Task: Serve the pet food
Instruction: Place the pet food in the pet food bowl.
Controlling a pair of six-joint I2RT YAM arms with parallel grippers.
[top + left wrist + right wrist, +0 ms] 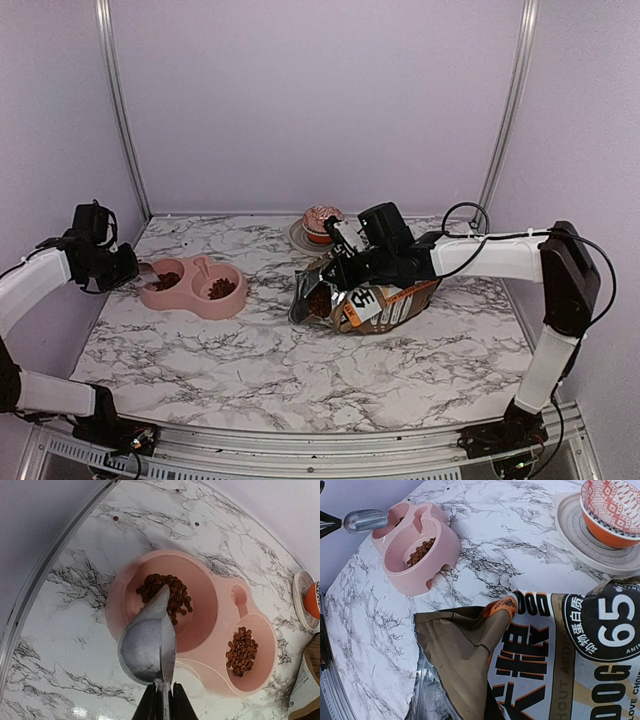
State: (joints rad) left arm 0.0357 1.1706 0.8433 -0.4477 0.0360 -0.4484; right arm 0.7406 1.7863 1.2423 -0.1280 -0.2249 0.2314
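My left gripper (128, 268) (162, 689) is shut on the handle of a metal scoop (148, 642). The scoop is tipped on its side and empty over the left well of a pink double bowl (186, 301) (120, 587). Pet food (167, 594) lies in that well, and a second heap (242, 650) in the right well. My right gripper (346, 268) grips the raised top edge of the printed food bag (390, 300) (555, 645); its fingers are hidden in the right wrist view. Pet food (318, 300) shows inside the bag's open mouth.
A bowl (322, 222) (612, 507) sits on a round plate (577, 540) behind the bag. A few stray pellets (115, 518) lie on the marble table near the back-left rail. Walls close in the back and both sides.
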